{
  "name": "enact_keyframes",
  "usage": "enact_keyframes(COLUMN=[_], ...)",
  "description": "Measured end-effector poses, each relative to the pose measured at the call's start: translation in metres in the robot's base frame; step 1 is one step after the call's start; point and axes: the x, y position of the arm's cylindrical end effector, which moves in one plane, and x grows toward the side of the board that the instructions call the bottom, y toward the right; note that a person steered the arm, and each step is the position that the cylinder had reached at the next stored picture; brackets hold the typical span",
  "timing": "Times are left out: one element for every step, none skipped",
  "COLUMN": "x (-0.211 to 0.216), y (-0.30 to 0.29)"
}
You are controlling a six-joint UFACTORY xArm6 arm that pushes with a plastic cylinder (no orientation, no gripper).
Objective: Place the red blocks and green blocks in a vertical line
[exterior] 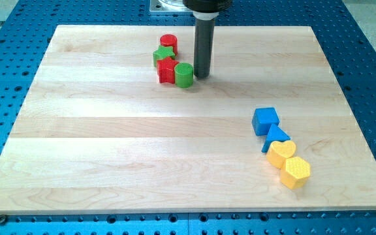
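Near the view's top centre, a red cylinder (169, 43), a green star-shaped block (164, 55), a red block (167, 70) and a green cylinder (184, 75) stand close together in a rough top-to-bottom run. The green cylinder sits a little to the right of the red block, touching it. My tip (202, 76) rests on the wooden board (109, 143) just to the right of the green cylinder, close to it or touching it.
At the view's lower right lie a blue cube (266, 121), a blue triangular block (275, 138), a yellow heart (281, 154) and a yellow hexagonal block (296, 172) in a diagonal row. A blue perforated table surrounds the board.
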Motion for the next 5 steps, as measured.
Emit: enact_keyframes(x=[0.025, 0.042, 0.047, 0.051, 0.051], y=[-0.018, -0.021, -0.028, -0.036, -0.042])
